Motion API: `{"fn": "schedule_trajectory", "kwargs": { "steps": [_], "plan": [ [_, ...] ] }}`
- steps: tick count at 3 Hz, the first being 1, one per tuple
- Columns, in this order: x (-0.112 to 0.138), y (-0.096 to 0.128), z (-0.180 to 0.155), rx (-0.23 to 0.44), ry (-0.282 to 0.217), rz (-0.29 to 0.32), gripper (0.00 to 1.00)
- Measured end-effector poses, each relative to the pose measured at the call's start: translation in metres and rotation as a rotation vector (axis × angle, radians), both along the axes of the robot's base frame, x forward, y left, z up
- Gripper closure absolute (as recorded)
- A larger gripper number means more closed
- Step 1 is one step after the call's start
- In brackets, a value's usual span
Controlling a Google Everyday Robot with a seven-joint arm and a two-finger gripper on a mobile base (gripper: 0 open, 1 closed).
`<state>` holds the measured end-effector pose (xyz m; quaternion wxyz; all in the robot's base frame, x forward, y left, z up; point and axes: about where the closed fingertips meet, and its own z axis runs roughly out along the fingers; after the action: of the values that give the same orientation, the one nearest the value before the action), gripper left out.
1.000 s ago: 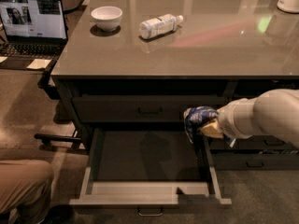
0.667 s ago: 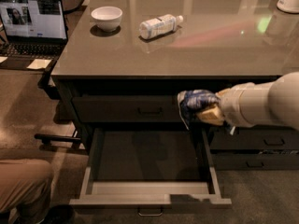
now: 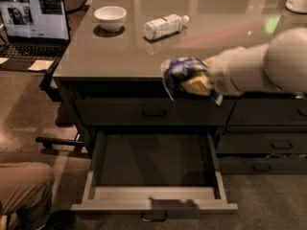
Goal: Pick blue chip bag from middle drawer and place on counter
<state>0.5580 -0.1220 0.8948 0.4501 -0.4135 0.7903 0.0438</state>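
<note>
My gripper (image 3: 192, 83) is shut on the blue chip bag (image 3: 177, 73), a shiny dark blue foil bag with pale markings. It holds the bag in the air at the counter's front edge, above the open middle drawer (image 3: 153, 164). The drawer is pulled out, with a dark bare floor and pale grey walls. The counter (image 3: 120, 51) is a glossy grey-brown slab. My pale arm (image 3: 268, 63) reaches in from the right.
A clear plastic bottle (image 3: 164, 26) lies on the counter beside a white bowl (image 3: 110, 17). An open laptop (image 3: 31, 30) stands on a table at the left. A person's knee (image 3: 21, 190) is at the lower left. Closed dark drawers (image 3: 264, 143) are at the right.
My gripper has lifted the blue chip bag up and leftward from beside the drawer fronts to the counter's front edge.
</note>
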Motion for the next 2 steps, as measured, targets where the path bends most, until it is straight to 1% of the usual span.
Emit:
{"fn": "schedule_trajectory", "kwargs": {
  "steps": [1,2],
  "plan": [
    [0.039,0.027,0.022,0.064,0.002,0.001,1.0],
    [0.075,0.053,0.038,0.14,0.01,-0.014,1.0]
  ]
}}
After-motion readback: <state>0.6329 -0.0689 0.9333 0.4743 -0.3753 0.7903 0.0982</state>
